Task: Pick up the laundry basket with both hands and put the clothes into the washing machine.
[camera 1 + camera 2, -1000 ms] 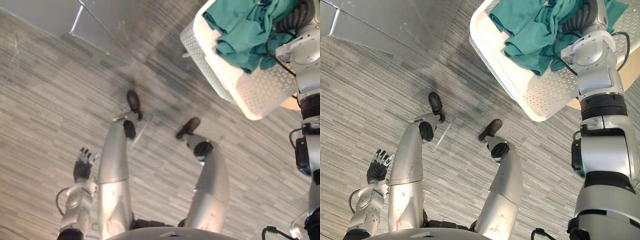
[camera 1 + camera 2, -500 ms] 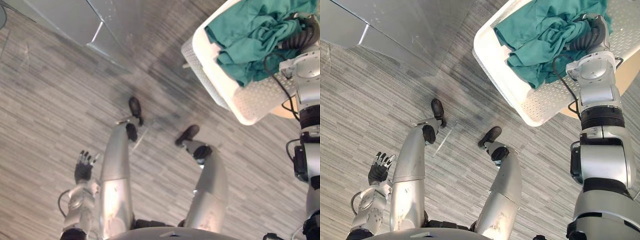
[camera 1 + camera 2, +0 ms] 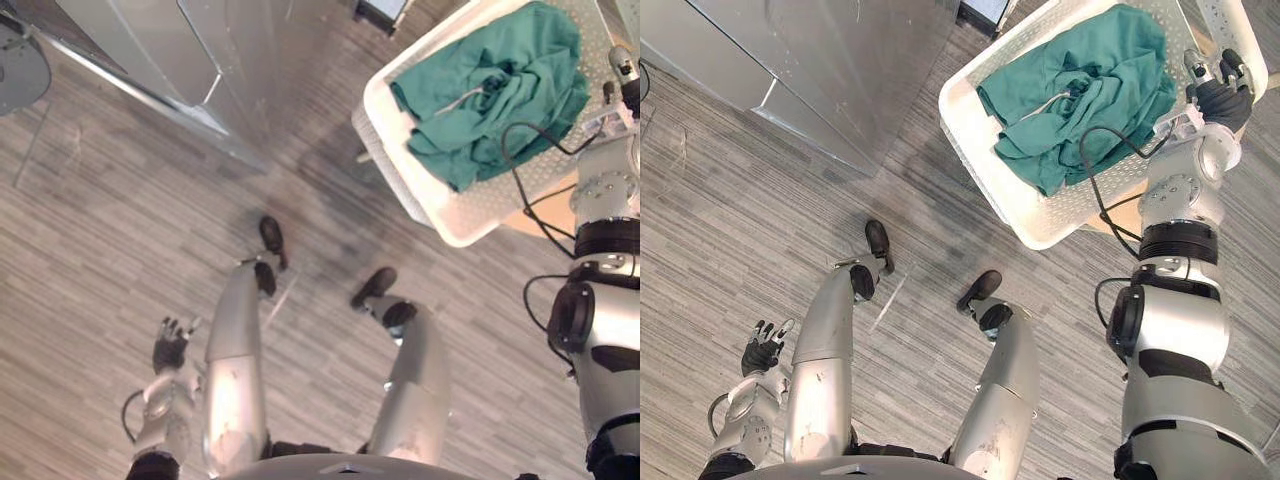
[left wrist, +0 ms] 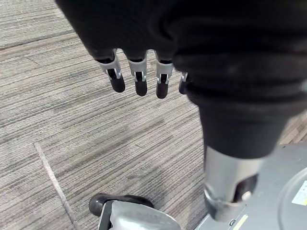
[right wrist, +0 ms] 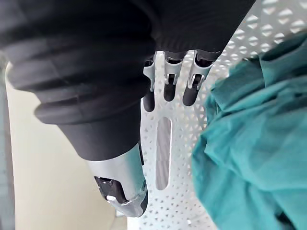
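Two hands are what this lift is asking for, and right now neither is gripping anything. The white laundry basket (image 3: 1055,218) is sitting at the far right, resting on a pale tan surface (image 3: 545,220), with a heap of teal clothes (image 3: 1080,90) bunched inside it. I am holding my right hand (image 5: 167,72) at the basket's right end, fingers (image 5: 189,93) straight and a little apart. They are pointing mostly forward along the perforated wall just above its slot handle (image 5: 163,153), and I cannot tell whether the tips are touching the plastic. My left hand (image 3: 762,352) is hanging low at the near left, well apart from the basket, with its fingers (image 4: 139,79) loosely spread over the grey striped floor (image 3: 720,230). I am judging the basket to be light, thin plastic that is likely to flex and tip if it is lifted from one end. I am therefore expecting to hook my right fingers through that slot and to bring my left hand to the matching spot on the opposite wall. The clothes are looking soft and limp, so I am expecting them to slump toward whichever side drops. A grey metal panel (image 3: 840,70) is standing at the far left, and I cannot tell whether it belongs to the washing machine.
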Controlling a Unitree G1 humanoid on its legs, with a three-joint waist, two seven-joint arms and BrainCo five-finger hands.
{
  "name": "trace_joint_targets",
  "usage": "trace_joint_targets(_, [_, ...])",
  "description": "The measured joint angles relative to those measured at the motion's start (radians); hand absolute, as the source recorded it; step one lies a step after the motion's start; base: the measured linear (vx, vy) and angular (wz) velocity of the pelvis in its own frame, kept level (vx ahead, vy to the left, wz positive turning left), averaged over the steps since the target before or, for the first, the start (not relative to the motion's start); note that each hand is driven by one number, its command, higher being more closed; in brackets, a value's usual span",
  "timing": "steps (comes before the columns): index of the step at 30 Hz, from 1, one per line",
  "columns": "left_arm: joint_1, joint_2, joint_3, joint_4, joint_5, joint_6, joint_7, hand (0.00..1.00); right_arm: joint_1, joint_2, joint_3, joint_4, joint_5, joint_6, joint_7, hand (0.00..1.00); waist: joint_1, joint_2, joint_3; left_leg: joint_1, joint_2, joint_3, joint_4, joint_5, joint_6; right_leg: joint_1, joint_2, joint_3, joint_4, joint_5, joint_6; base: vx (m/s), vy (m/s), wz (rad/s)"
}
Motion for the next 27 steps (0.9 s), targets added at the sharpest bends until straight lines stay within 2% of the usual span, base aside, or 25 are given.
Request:
trace_joint_targets(3, [-0.001, 0.0, -0.003, 0.017, -0.012, 0.003, 0.012, 0.0, -0.023, 0.059, -0.021, -0.013, 0.084, -0.032, -0.031, 1.0, -0.003, 0.0, 0.0, 0.017, -0.001, 0.0, -0.01, 0.007, 0.001, 0.014, 0.0, -0.002, -0.001, 0.002, -0.003, -0.04, -0.096, 0.03])
trace_joint_targets(6, [0.0, 0.0, -0.003, 0.032, -0.021, 0.01, 0.017, 0.0, -0.029, 0.115, -0.028, -0.112, 0.132, -0.058, -0.041, 1.0, -0.006, 0.0, 0.0, 0.036, -0.001, 0.002, -0.012, 0.007, 0.001, 0.027, 0.0, 0.001, 0.002, 0.002, -0.004, -0.04, -0.085, 0.0])
trace_joint_targets(9, [0.0, 0.0, -0.004, 0.039, -0.021, 0.01, 0.018, 0.0, -0.06, 0.144, -0.04, -0.162, 0.137, -0.084, -0.057, 1.0, -0.008, 0.0, 0.0, 0.047, -0.001, 0.009, -0.015, 0.007, 0.001, 0.029, -0.001, 0.009, 0.003, 0.001, -0.006, -0.05, -0.076, -0.02])
trace_joint_targets(15, [-0.001, 0.001, -0.01, 0.068, -0.021, 0.009, 0.019, 0.0, -0.078, 0.152, -0.078, -0.162, 0.134, -0.103, -0.062, 1.0, -0.008, 0.0, 0.0, 0.083, -0.007, 0.015, -0.034, 0.011, -0.005, 0.061, -0.003, 0.008, -0.007, -0.004, -0.004, -0.05, -0.07, 0.03])
trace_joint_targets(16, [-0.001, 0.001, -0.01, 0.069, -0.021, 0.009, 0.019, 0.0, -0.093, 0.152, -0.087, -0.162, 0.129, -0.103, -0.062, 0.0, -0.011, 0.0, 0.0, 0.089, -0.008, 0.02, -0.044, 0.014, -0.003, 0.062, -0.002, 0.008, -0.014, -0.001, -0.005, -0.04, -0.07, 0.01])
trace_joint_targets(24, [-0.003, 0.005, -0.009, 0.107, -0.02, 0.007, 0.02, 0.0, -0.113, 0.15, -0.095, -0.161, 0.085, -0.096, -0.056, 0.0, -0.032, 0.002, -0.001, 0.146, -0.007, 0.03, -0.082, 0.031, -0.002, 0.12, 0.014, 0.0, -0.058, 0.02, -0.011, -0.04, -0.073, -0.01])
trace_joint_targets(27, [-0.003, 0.009, -0.009, 0.116, -0.019, 0.007, 0.018, 0.0, -0.075, 0.148, -0.072, -0.222, 0.079, -0.095, -0.04, 0.0, -0.043, 0.002, -0.001, 0.173, -0.004, 0.032, -0.094, 0.031, -0.003, 0.152, 0.025, -0.002, -0.082, 0.025, -0.005, -0.02, -0.061, -0.03])
